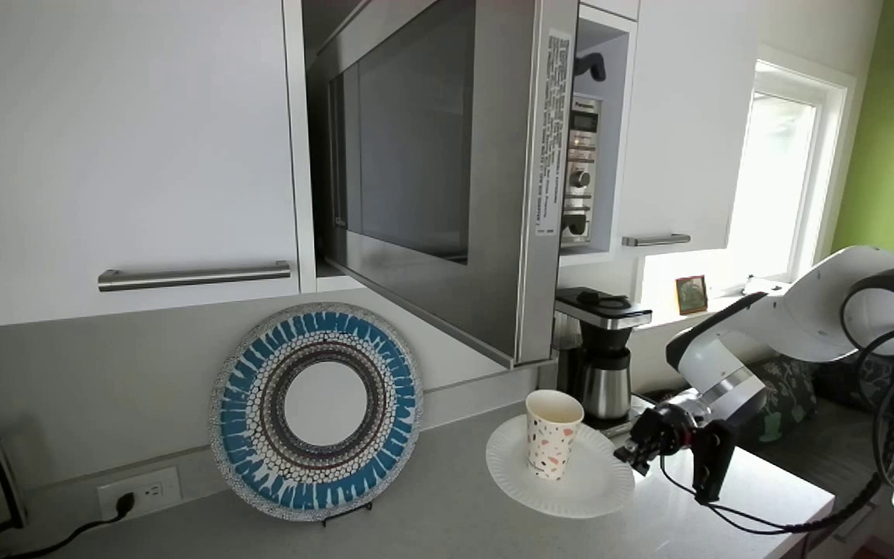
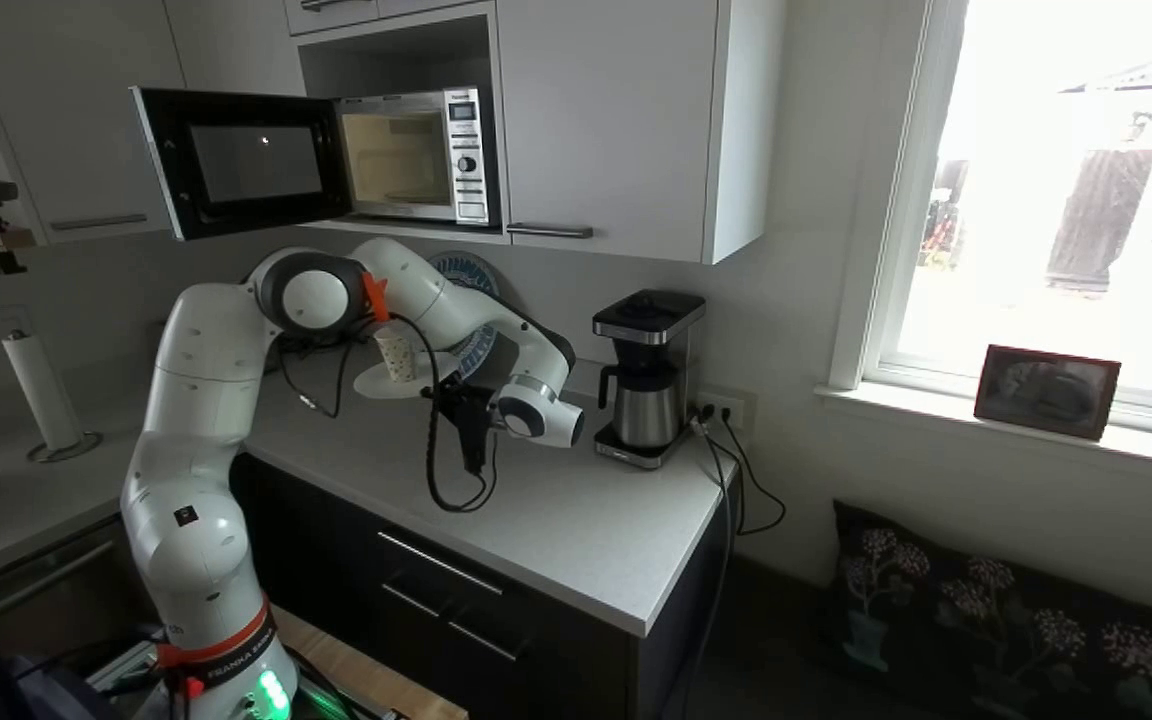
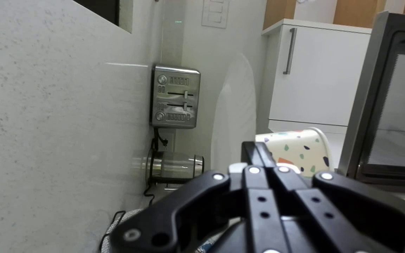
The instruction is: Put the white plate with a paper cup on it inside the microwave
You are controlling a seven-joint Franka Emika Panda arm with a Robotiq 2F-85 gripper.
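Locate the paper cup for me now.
In an exterior view, the paper cup stands on the white plate, right of centre, below the open microwave door and to the lower left of the coffee maker.

The window (image 2: 1036, 230) is very bright in both exterior views, glare washing over the countertop (image 1: 773, 485). Down by the drawers (image 2: 511, 625) it's pretty dim.

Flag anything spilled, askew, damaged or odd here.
Nothing stands out as spilled or damaged. The paper cup appears sideways in the wrist view, but both exterior views show it upright on the white plate the claw grips; the turned camera likely explains that.
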